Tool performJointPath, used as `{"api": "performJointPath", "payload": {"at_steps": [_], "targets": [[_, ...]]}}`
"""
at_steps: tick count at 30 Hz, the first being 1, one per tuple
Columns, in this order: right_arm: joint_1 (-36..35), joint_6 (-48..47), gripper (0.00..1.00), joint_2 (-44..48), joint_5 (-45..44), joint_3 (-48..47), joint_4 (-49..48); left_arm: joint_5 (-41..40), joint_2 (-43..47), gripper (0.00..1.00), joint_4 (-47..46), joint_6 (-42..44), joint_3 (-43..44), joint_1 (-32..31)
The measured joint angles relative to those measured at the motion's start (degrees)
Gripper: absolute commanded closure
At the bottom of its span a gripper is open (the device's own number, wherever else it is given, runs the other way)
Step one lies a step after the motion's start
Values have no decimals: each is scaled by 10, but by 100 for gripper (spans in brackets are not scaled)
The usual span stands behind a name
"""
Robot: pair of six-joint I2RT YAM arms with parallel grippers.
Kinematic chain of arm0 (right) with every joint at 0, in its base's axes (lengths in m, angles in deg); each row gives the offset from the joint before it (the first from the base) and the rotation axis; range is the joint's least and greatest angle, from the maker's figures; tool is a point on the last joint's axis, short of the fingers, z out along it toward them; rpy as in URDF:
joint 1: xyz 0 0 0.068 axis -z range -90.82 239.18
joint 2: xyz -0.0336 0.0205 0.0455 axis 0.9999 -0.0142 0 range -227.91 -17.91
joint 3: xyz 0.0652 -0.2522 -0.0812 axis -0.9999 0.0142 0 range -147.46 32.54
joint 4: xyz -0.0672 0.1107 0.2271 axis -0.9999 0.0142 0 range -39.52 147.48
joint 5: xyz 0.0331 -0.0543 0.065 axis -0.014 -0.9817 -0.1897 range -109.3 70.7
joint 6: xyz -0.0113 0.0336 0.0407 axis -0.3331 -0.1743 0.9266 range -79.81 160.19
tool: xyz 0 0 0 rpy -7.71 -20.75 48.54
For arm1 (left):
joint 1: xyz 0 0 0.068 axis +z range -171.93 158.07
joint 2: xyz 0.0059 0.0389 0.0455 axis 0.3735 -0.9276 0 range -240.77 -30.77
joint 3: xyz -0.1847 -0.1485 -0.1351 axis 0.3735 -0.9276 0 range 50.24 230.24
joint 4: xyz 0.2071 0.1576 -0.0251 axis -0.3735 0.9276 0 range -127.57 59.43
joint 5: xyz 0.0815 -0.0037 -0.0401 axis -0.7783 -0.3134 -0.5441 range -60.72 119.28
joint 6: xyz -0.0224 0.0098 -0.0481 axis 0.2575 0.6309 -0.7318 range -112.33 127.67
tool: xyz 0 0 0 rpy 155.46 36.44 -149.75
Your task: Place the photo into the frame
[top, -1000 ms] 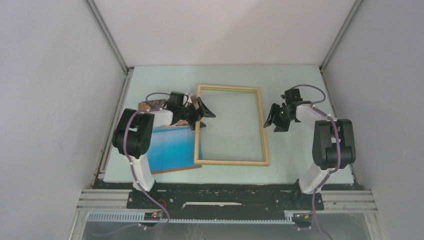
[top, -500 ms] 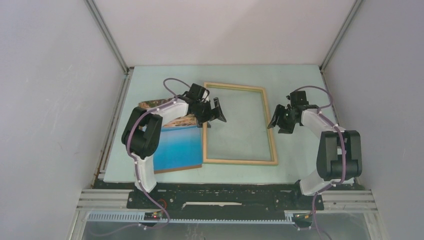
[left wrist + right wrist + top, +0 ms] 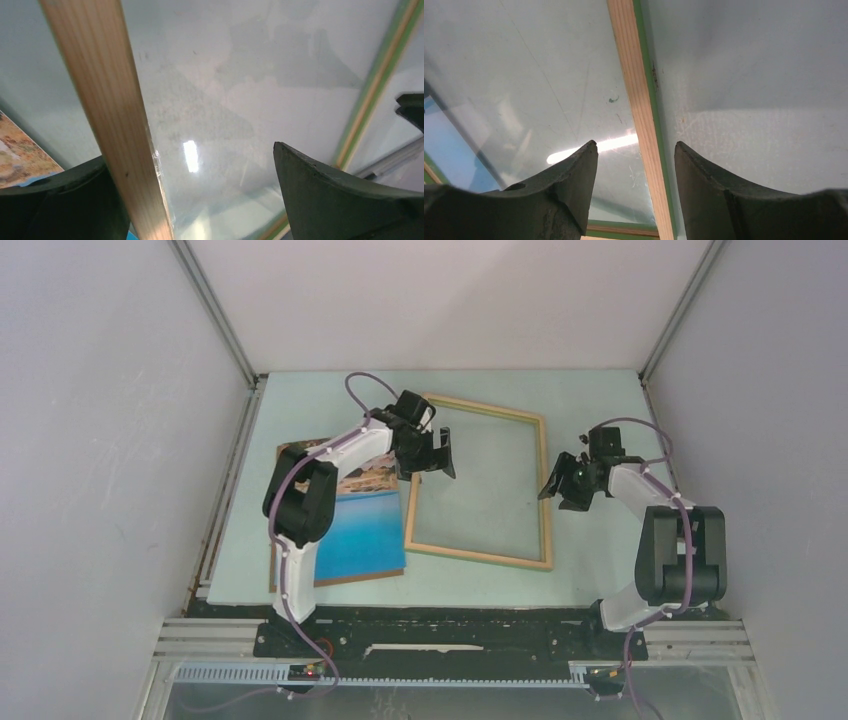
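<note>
Straddling rails of frame (image 3: pixel 478 556), left hand (image 3: pixel 429 471), right hand (image 3: pixel 558 498) both apart, photo (image 3: pixel 360 535) beside frame.

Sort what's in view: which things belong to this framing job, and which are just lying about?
Job: the frame; the photo, face up beside it; the left gripper and the right gripper, each astride a frame rail.
Just there: the table, the enclosure walls.
</note>
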Motion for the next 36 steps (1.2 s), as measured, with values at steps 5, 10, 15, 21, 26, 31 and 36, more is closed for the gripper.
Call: {"api": "performJointPath", "payload": {"at_steps": [5, 10, 15, 21, 26, 31, 36], "targets": [[3, 0, 35, 1, 7, 0, -8, 72, 47, 0, -22, 4, -58, 33], [9, 1, 37, -3, 7, 0, -12, 98, 98, 0, -24, 13, -90, 66], [9, 2, 39, -26, 4, 0, -17, 105, 143, 0, -23, 27, -97, 79], [8, 3, 39, -39, -22, 0, -16, 98, 190, 0, 0, 50, -99, 94], [7, 2, 45, -39, -52, 0, -10, 82, 245, 0, 9, 60, -99, 98], [3, 3, 50, -39, -68, -1, -1, 82, 291, 0, -10, 65, -104, 98], [-17, 3, 47, -38, -85, -5, 1, 82, 315, 0, -37, 70, -150, 98]]}}
